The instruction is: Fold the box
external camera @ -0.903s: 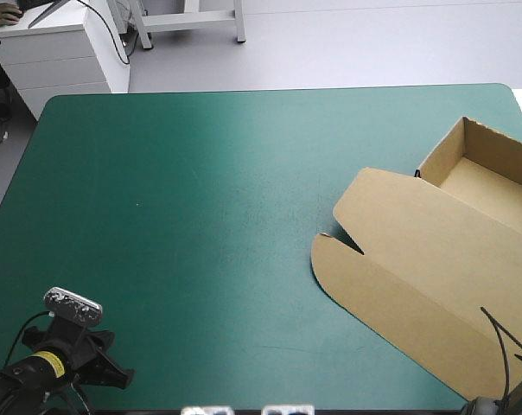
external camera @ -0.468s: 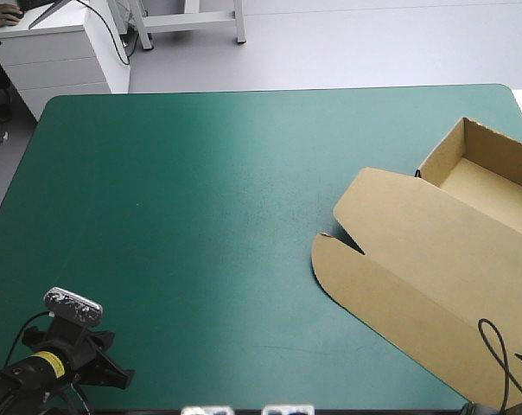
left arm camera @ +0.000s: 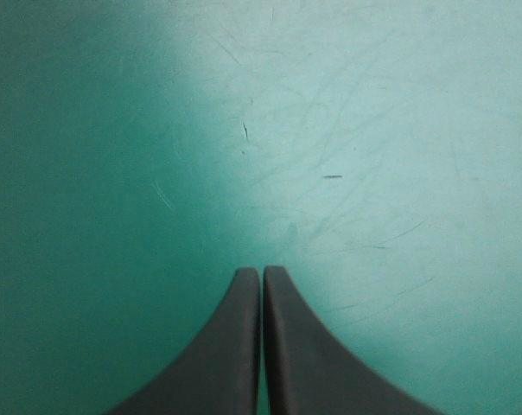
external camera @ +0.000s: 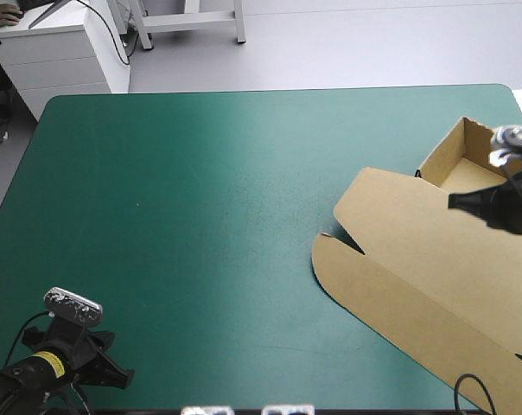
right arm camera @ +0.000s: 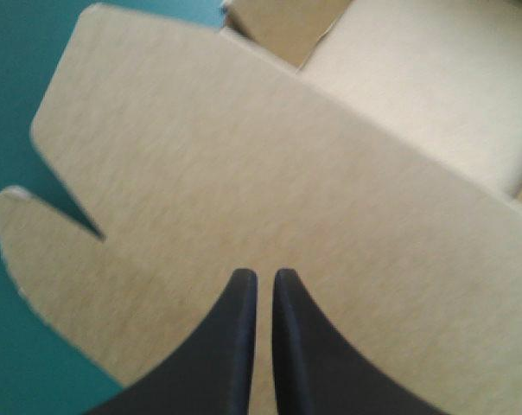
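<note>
The brown box (external camera: 416,251) lies at the table's (external camera: 200,173) right edge as an open tray, its lid spread flat toward the table's near edge. Only bare board shows inside the tray. The right wrist view shows the right gripper (right arm camera: 264,275) clenched on nothing, above the lid. The left gripper (left arm camera: 262,272), by the table's near-left corner, is clenched too, empty.
</note>
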You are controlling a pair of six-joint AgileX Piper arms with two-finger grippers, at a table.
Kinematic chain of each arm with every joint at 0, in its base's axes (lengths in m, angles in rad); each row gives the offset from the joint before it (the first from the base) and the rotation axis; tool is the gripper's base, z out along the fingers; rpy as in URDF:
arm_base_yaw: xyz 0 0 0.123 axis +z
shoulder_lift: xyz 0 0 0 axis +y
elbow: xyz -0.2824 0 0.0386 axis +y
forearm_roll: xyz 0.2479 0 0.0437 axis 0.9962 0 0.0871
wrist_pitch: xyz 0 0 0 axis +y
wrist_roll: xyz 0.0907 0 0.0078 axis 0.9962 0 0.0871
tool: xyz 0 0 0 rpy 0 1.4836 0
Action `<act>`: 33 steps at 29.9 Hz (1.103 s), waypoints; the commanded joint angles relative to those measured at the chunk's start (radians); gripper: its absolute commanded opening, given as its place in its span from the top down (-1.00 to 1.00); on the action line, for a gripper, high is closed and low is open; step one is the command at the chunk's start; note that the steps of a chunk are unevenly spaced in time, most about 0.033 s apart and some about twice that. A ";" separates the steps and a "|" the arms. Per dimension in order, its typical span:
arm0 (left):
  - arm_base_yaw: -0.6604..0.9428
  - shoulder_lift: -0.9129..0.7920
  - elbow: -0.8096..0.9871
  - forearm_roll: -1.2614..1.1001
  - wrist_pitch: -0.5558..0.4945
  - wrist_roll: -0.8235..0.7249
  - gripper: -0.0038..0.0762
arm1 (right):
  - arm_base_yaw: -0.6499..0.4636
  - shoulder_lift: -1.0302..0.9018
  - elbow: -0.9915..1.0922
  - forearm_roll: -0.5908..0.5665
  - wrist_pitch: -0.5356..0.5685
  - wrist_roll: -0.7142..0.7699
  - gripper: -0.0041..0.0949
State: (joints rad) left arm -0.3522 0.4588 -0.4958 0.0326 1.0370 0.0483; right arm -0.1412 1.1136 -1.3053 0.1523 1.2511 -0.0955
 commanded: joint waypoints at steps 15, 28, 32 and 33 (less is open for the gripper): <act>-0.002 0.005 -0.027 -0.005 -0.043 -0.005 0.92 | 0.104 -0.644 0.645 0.025 -0.156 -0.060 0.87; -0.002 0.005 -0.027 -0.007 -0.027 -0.008 0.92 | 0.104 -0.880 0.780 0.011 -0.199 -0.060 0.87; -0.002 0.005 -0.027 -0.007 -0.027 -0.008 0.92 | 0.104 -0.880 0.780 0.017 -0.201 -0.058 0.87; -0.002 0.005 -0.027 -0.007 -0.027 -0.008 0.92 | 0.104 -0.880 0.780 0.019 -0.201 -0.058 0.87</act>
State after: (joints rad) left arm -0.3522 0.4588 -0.4958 0.0297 1.0516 0.0484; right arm -0.0383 0.2228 -0.5026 0.1632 1.1145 -0.1461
